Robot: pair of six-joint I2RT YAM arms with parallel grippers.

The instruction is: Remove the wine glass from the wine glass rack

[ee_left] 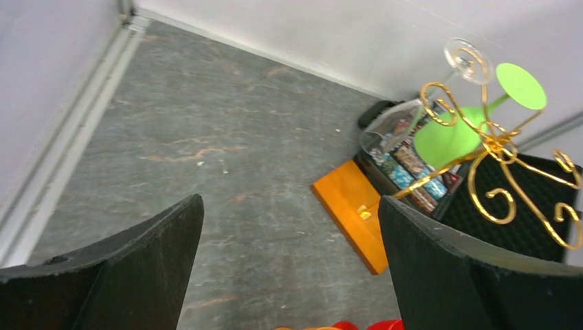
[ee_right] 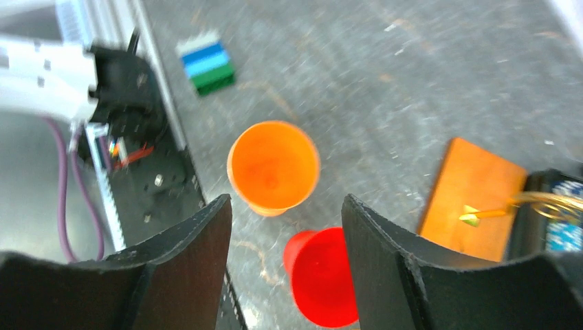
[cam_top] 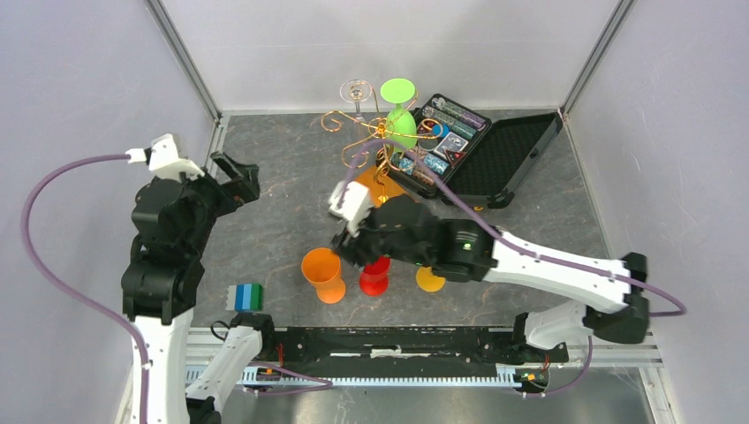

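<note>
Two wine glasses hang upside down on the wine glass rack (ee_left: 350, 206) at the table's 12 o'clock: a green wine glass (cam_top: 401, 128) and a clear wine glass (cam_top: 357, 91) just at its 10 o'clock. Toward 6 o'clock a red wine glass (cam_top: 374, 276) stands on the table, with an orange wine glass (cam_top: 323, 272) close at its 9 o'clock. The right gripper (ee_right: 285, 206) hovers over the red one, jaws apart, gripping nothing. The left gripper (ee_left: 289, 206), at 9 o'clock, is spread wide and empty. A black case (cam_top: 499, 155) lies at 1 o'clock.
</note>
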